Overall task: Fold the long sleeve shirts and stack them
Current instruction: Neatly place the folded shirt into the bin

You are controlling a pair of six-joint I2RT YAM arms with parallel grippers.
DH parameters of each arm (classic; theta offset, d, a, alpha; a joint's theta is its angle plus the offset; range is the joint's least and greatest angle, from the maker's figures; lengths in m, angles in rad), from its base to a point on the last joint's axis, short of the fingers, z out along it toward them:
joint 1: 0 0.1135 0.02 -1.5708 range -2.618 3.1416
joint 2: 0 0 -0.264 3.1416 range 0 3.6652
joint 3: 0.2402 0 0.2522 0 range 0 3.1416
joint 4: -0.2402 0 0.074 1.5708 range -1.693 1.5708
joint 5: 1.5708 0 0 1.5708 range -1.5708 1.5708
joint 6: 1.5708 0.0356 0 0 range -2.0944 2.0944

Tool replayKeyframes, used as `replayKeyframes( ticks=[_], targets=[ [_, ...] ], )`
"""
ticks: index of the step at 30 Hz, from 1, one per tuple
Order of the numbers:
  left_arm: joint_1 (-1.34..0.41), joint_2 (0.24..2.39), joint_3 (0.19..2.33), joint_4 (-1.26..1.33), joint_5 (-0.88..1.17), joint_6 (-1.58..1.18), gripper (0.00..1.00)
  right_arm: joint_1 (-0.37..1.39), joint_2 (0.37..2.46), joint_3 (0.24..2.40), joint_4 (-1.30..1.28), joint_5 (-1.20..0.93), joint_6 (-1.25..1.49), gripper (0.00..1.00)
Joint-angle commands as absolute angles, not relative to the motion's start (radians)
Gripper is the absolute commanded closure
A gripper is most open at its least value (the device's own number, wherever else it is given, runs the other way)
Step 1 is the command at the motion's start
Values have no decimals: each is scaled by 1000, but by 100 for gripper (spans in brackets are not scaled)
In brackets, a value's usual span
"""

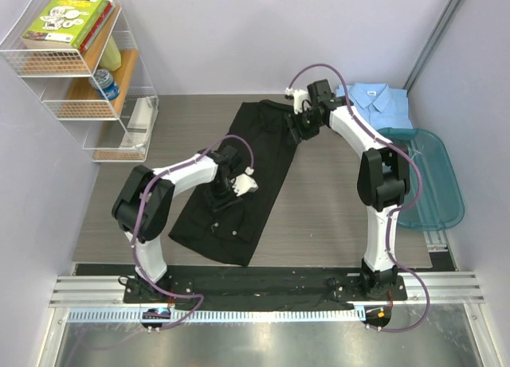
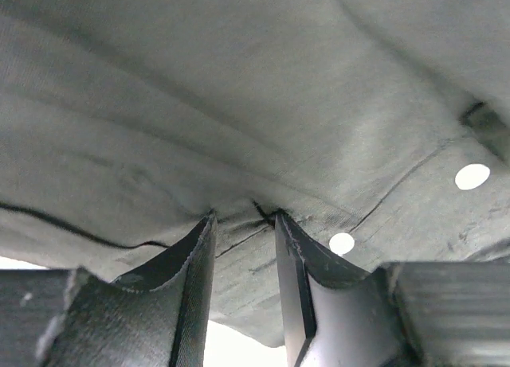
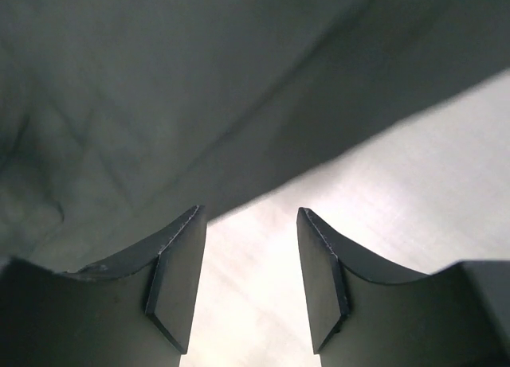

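Note:
The black shirt (image 1: pixel 253 156) lies as a long strip down the middle of the table. My left gripper (image 1: pixel 223 198) is over its lower half. In the left wrist view its jaws (image 2: pixel 243 217) stand a little apart, tips pressed into the black cloth (image 2: pixel 239 88), which creases between them; two pale buttons (image 2: pixel 472 176) show to the right. My right gripper (image 1: pixel 301 128) is open at the shirt's upper right edge. In the right wrist view it (image 3: pixel 249 212) has bare table between the fingers and black cloth (image 3: pixel 159 88) just beyond. The light blue shirt (image 1: pixel 378 103) lies folded at the back right.
A teal plastic tub (image 1: pixel 430 180) stands at the right, next to the blue shirt. A wire shelf (image 1: pixel 88 72) with books and small items stands at the back left. Walls close in the table at the back and on both sides.

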State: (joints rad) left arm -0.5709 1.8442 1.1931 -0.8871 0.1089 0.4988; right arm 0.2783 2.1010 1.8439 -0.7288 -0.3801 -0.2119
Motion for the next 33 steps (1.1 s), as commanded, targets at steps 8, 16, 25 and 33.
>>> replayKeyframes(
  ticks=[8,16,25,33],
  targets=[
    [-788,2103,1432,-812,293,186,66,238,2200,1910,-775,-407,-163,49],
    [-664,1939,1470,-870,534,147,56,242,2408,2115,-773,-379,-179,51],
    [-467,1711,1358,-786,583,97,53,255,2503,2210,-713,-239,-199,55],
    [-336,1631,1385,-811,508,195,48,253,2600,2356,-695,-192,-184,54]
  ],
)
